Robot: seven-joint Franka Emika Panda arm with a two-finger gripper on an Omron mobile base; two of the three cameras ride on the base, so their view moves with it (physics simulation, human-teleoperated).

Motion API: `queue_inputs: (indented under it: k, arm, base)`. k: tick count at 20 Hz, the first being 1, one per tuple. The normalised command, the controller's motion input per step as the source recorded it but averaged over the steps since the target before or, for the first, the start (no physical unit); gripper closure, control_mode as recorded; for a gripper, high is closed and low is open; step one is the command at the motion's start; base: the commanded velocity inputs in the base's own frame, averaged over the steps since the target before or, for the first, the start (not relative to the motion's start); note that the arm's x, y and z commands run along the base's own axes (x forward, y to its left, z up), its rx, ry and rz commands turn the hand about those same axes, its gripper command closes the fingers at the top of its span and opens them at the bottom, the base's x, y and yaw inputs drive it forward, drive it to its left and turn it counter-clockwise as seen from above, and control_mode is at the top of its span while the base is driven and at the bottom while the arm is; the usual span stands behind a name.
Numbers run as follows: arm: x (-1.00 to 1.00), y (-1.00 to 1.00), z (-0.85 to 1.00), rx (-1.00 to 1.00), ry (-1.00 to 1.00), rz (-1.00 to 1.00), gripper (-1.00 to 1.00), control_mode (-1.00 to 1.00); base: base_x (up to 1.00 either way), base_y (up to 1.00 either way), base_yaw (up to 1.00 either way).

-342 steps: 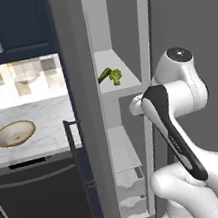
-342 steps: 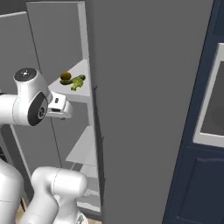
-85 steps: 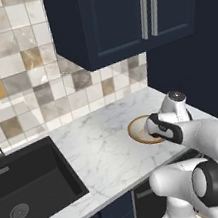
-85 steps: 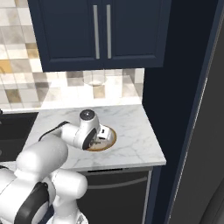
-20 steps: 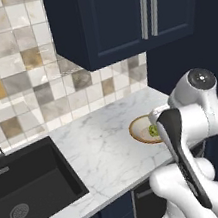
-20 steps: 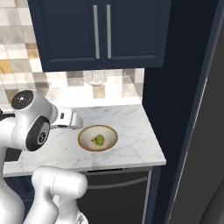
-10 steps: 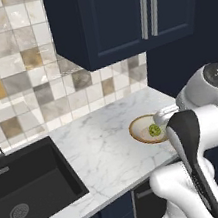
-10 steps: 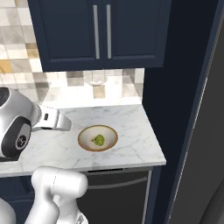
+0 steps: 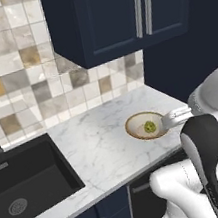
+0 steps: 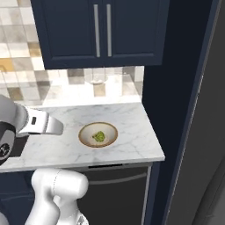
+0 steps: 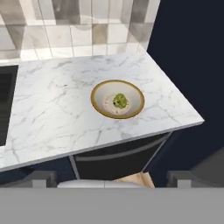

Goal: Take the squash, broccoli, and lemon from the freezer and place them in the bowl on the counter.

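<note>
Fingers (image 11: 112, 181) apart, empty. Ahead of fingers: broccoli (image 11: 119, 101), light, bumpy, crumbly, resting in bowl (image 11: 98, 93) on counter (image 11: 52, 113); best pinched at stalk.

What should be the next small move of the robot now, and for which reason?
Probably turn away from the counter toward the freezer for another item. The bowl holds just the broccoli; no squash or lemon lies in it. The gripper looks open and empty, well back from the bowl.
</note>
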Motion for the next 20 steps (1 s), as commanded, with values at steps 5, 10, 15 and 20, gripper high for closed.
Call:
queue_inputs:
  k: [5,10,15,20]
  arm:
    - [0.00,0.00,0.00,0.00,0.00,0.00,-1.00,1.00]
    - [0.00,0.00,0.00,0.00,0.00,0.00,-1.00,1.00]
    - [0.00,0.00,0.00,0.00,0.00,0.00,-1.00,1.00]
    - [0.00,0.00,0.00,0.00,0.00,0.00,-1.00,1.00]
  base:
    - [-0.91,0.15,0.00]
    - [-1.00,0.33,0.00]
    - [-0.97,-0.08,-0.01]
    - [-0.53,-0.85,0.00]
